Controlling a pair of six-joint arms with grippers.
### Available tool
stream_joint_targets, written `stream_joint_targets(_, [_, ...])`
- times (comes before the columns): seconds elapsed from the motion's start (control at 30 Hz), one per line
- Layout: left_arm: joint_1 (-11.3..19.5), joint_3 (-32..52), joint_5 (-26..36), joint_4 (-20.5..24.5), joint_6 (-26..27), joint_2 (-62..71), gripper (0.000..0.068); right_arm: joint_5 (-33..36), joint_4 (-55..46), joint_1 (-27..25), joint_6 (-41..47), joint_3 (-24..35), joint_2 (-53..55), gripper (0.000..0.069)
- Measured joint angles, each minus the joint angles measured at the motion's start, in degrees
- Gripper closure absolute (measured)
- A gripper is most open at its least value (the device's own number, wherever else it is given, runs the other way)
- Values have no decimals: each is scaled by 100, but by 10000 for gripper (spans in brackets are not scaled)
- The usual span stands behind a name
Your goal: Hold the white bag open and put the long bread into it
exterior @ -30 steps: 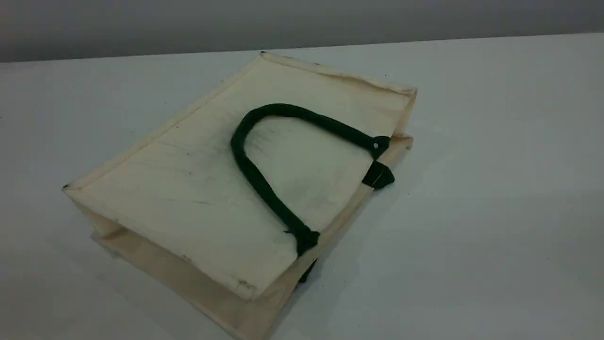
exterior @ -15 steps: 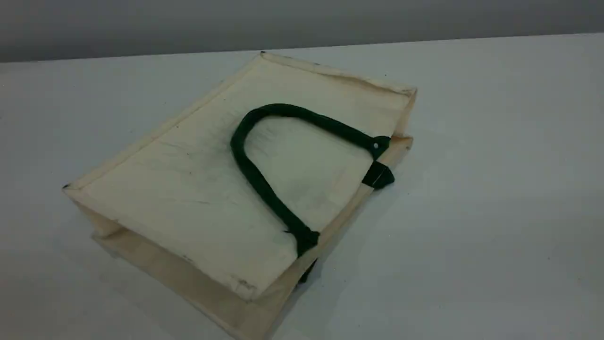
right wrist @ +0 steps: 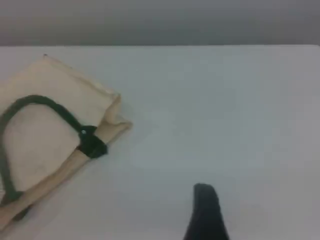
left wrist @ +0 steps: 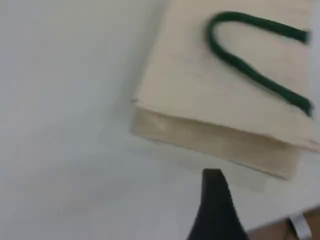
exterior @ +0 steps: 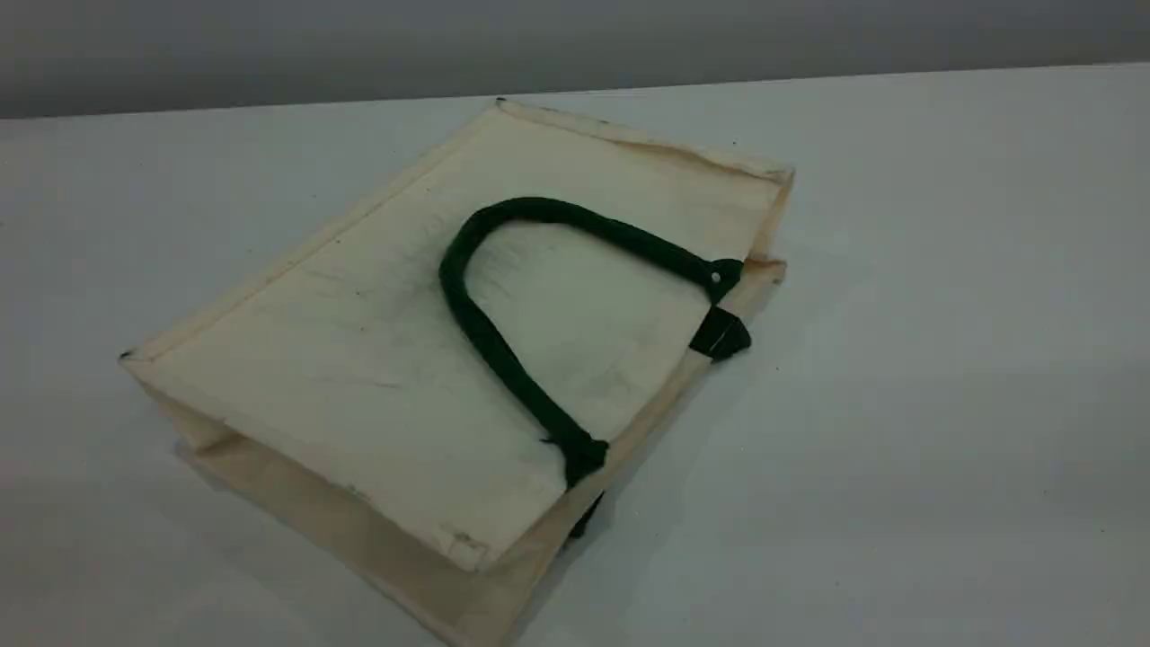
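Observation:
The white bag point(exterior: 377, 341) lies flat on the table with its mouth edge toward the right. One dark green rope handle point(exterior: 490, 341) is looped over its upper face. The left wrist view shows the bag point(left wrist: 200, 85) and the handle point(left wrist: 260, 77) from its folded bottom end. My left gripper point(left wrist: 215, 200) hovers just short of that end, closed and empty. In the right wrist view the bag's mouth corner point(right wrist: 107, 112) sits at the left, and my right gripper point(right wrist: 205, 210) hangs closed over bare table to its right. The long bread is out of view.
The pale grey table point(exterior: 943, 359) spreads wide around the bag, with its far edge against a grey wall point(exterior: 575, 36). A strip of wooden floor and a metal part point(left wrist: 300, 227) show past the table's edge in the left wrist view.

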Motion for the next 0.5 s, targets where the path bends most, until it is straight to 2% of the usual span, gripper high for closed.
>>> stream_joint_targets(0.13, [875, 0, 0, 0, 0, 0, 246, 0, 20, 25, 0, 0, 0, 229])
stream_joint_targets(0.27, [1423, 0, 0, 0, 0, -37, 246, 0, 26, 24, 0, 0, 0, 229])
stream_joint_targets(0.33, [1564, 0, 0, 0, 0, -150, 246, 0, 31, 24, 0, 0, 0, 229])
stream_joint_targets(0.5, [1583, 0, 7, 1, 0, -453, 246, 2, 31, 24, 0, 0, 0, 229])
